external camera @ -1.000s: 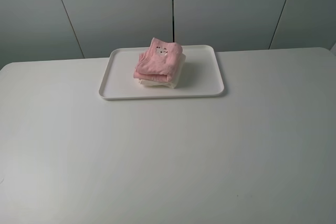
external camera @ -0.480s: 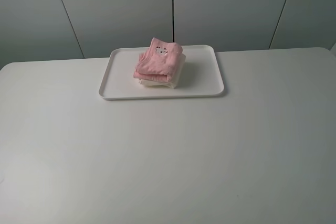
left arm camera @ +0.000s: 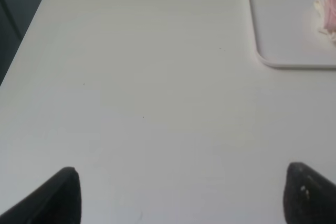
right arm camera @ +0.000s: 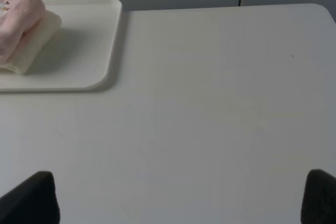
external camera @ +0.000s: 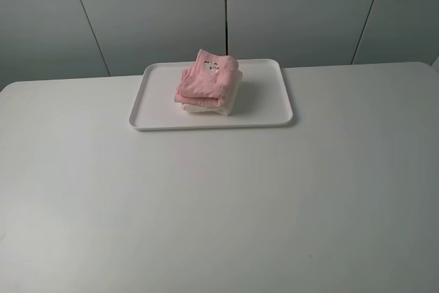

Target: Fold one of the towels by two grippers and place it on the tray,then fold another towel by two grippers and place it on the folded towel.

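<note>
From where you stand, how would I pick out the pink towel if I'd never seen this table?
Look to the far side of the white table for the white tray. Near its middle sits a small stack of two folded towels. The pink towel is the top one, with a small pale patch on it, lying on a cream towel.

Fluffy terry-cloth pink towel (external camera: 206,77) — smooth plastic-looking tray (external camera: 158,104) (faint sheen) — matt white table (external camera: 219,204).

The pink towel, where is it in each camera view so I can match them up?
Exterior high: pink towel sits on the cream towel, middle of the tray.
Left wrist: only a pink sliver at the picture's edge.
Right wrist: partly in frame, cut off.
Shared landmark: the white tray.
</note>
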Action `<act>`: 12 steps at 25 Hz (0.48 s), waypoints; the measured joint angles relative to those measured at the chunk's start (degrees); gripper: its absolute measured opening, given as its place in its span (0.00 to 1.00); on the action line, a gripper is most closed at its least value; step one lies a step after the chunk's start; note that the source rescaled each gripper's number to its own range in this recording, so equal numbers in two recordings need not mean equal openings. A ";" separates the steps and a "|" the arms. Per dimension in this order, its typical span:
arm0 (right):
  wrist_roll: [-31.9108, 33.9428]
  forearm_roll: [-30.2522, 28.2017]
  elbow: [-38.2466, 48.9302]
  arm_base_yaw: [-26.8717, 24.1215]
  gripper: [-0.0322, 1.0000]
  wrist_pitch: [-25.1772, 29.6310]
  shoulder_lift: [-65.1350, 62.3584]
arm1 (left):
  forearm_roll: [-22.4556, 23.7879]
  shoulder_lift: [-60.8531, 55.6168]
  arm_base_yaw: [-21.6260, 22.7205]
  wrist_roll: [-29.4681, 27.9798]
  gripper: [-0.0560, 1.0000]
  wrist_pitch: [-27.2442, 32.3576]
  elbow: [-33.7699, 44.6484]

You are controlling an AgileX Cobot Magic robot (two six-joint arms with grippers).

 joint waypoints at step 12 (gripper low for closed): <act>0.12 0.91 0.00 0.00 1.00 0.00 0.00 | 0.00 0.00 0.00 0.00 0.99 0.00 0.00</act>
